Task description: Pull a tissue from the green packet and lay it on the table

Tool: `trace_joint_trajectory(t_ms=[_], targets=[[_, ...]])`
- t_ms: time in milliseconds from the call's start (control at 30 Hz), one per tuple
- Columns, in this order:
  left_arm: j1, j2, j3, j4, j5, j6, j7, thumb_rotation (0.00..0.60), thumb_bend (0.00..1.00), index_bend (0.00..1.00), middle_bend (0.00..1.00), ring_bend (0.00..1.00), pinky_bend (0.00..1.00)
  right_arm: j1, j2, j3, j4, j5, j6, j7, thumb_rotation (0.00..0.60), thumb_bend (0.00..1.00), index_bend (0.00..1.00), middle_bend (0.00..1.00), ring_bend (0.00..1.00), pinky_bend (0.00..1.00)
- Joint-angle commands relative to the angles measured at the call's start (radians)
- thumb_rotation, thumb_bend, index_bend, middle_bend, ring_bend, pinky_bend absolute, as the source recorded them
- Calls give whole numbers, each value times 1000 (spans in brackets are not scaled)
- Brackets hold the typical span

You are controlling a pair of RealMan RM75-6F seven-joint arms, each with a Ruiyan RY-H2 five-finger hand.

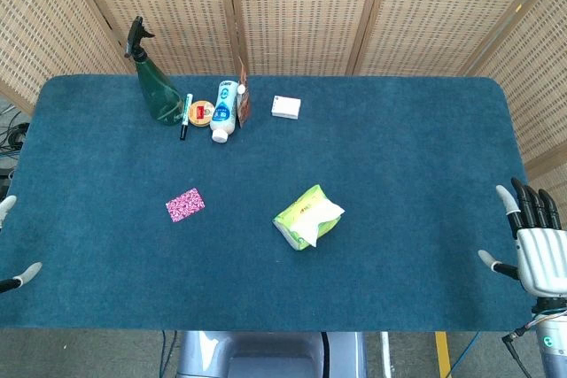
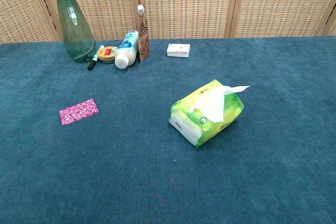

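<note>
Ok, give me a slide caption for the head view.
Green tissue packet mid-table, tissue sticking out, untouched; right hand open at the table edge.

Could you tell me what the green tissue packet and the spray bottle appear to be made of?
Green packet: soft, glossy plastic film, judging by its sheen and creases; a white paper tissue sticks out of the top.
Spray bottle: translucent green, likely plastic though possibly glass, with a dark nozzle.

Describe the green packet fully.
The green packet is a soft, glossy plastic tissue pack, lime green with yellow and white printing. It lies flat on the blue table near the middle, turned at an angle. A white tissue sticks up out of its top slot. No hand touches it.
</note>
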Motion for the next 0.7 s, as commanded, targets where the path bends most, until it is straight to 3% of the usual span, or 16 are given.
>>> trace_joint_trajectory(t_ms=[33, 267, 500, 700], targets=[[0, 0, 0, 2, 0, -1, -3, 600, 0, 0, 0, 0, 0, 1, -1, -1, 0, -1, -1, -1, 600, 0, 12, 0, 0, 0], [-2, 1, 0, 0, -4, -6, -4, 600, 0, 0, 0, 0, 0, 19, -3, -7, 11, -17, -29, -6, 600, 0, 12, 0, 0, 0], [-13, 1, -7, -5, -20, -26, 5, 600, 0, 0, 0, 0, 0, 166, -49, -18, 153, -207, -137, 59, 600, 0, 12, 0, 0, 0], [-22, -2, -21, -12, -59, -50, 21, 600, 0, 0, 0, 0, 0, 308, -152, -44, 319, -376, -201, 117, 600, 2, 12, 0, 0, 0]])
